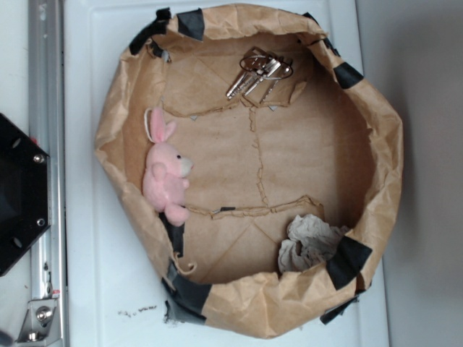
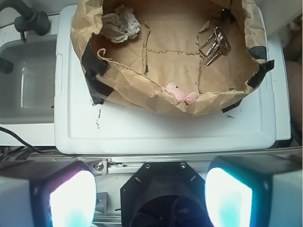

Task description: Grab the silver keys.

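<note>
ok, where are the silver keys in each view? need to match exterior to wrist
Exterior: silver keys lie at top centre, on the floor of the paper bag near its upper wall.
Wrist: silver keys sit upper right, inside the same bag, far from the camera.
Shared landmark: the crumpled paper wad, lower right in exterior, upper left in wrist, at the opposite end of the bag from the keys.

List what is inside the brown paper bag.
Inside the paper bag: silver keys by the far wall, a pink plush bunny against the side nearest the robot, and a crumpled paper wad. In the wrist view the bag's wall hides most of the bunny.
</note>
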You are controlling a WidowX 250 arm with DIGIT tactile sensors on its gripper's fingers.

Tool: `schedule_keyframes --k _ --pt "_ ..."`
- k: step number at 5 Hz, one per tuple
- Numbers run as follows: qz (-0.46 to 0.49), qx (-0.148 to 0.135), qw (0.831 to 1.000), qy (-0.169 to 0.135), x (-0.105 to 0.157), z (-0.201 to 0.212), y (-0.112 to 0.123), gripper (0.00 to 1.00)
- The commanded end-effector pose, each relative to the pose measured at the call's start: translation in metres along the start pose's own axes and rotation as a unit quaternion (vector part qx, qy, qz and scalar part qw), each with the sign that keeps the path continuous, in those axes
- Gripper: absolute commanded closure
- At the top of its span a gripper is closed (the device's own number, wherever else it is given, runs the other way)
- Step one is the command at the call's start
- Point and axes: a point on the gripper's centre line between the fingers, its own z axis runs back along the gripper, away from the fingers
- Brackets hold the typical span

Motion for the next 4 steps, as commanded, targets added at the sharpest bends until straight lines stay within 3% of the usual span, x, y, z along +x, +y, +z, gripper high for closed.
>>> schedule_keyframes --k 1,2,3,4 --pt "0.000 0.000 1.000 0.000 0.000 0.000 0.000 0.00" --pt "-0.010 0.001 1.000 -0.020 0.041 -0.022 -0.012 0.00" --pt "-0.027 -0.002 0.999 -0.023 0.068 -0.041 -0.011 0.00" --pt "-0.025 -0.010 0.998 -0.049 0.093 -0.056 0.000 0.00"
